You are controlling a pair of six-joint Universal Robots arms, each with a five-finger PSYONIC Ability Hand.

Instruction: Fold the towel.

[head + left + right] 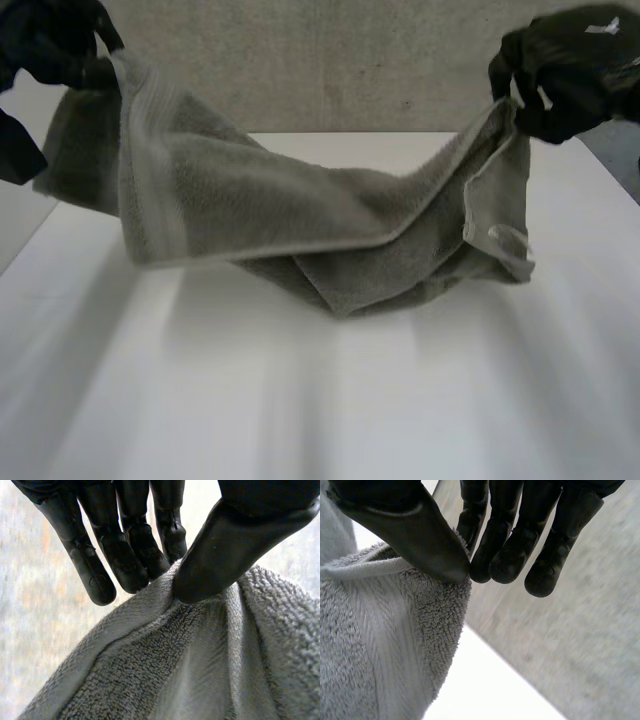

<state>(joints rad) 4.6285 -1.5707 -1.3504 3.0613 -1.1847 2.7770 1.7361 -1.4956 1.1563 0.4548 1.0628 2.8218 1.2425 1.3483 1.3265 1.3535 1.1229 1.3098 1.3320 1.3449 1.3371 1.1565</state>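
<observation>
White table (320, 400) lies below a grey towel (300, 220) hanging slack between both hands. Left hand (55, 45) pinches one top corner between thumb and fingers (125, 555); right hand (570, 75) pinches the other.

Head camera looking down from behind, over table (320, 420) toward wall (330, 60), standing well back. Left wrist camera looking along left hand (235, 545), very near towel (200, 670); right wrist camera looking along right hand (415, 525) likewise. All three sharing towel.

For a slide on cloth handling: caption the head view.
The left hand and right hand each pinch a corner of the grey towel, its middle sagging toward the white table.
</observation>
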